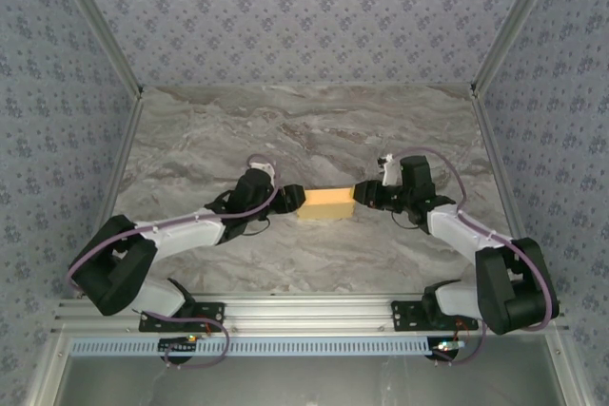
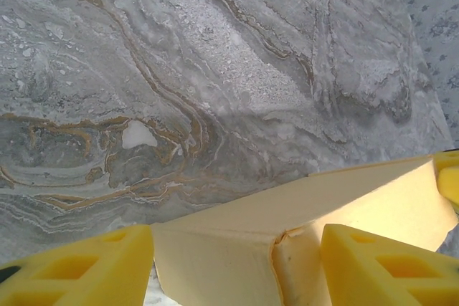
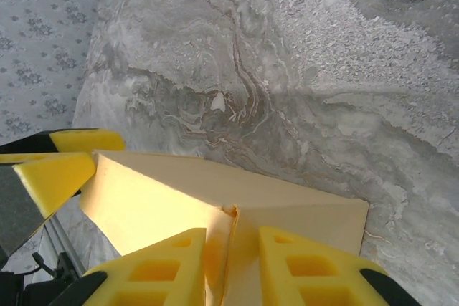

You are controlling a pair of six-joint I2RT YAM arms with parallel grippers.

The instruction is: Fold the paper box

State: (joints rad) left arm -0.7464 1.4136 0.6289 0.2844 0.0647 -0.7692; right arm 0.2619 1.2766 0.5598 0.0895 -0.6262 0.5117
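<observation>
A grey marble-patterned table [image 1: 314,130] is sitting between patterned blue-grey walls [image 1: 285,7], with an aluminium rail [image 1: 304,311] running along its 6 o'clock edge. The paper box [image 1: 326,203], pale yellow-orange and folded into a small rectangular block, is lying near the table's middle, a little toward 6 o'clock. Its long side is running from 9 to 3 o'clock, and its panels are hiding whatever is inside.

The left gripper [image 1: 293,202] is meeting the box at its 9 o'clock end. In the left wrist view its yellow fingers [image 2: 79,266] are bracketing that end, one on each side, part open and not yet closed on the box. The right gripper [image 1: 360,193] is meeting the 3 o'clock end. In the right wrist view its fingers [image 3: 315,270] are standing close together, on either side of a raised seam [image 3: 224,238] of the box, not pinching it.

The left arm [image 1: 181,230] is reaching in low from 7 o'clock and the right arm [image 1: 461,225] from 5 o'clock, both bent at the elbow. Both wrist views are cutting off the fingers' lower parts and the box's near ends.
</observation>
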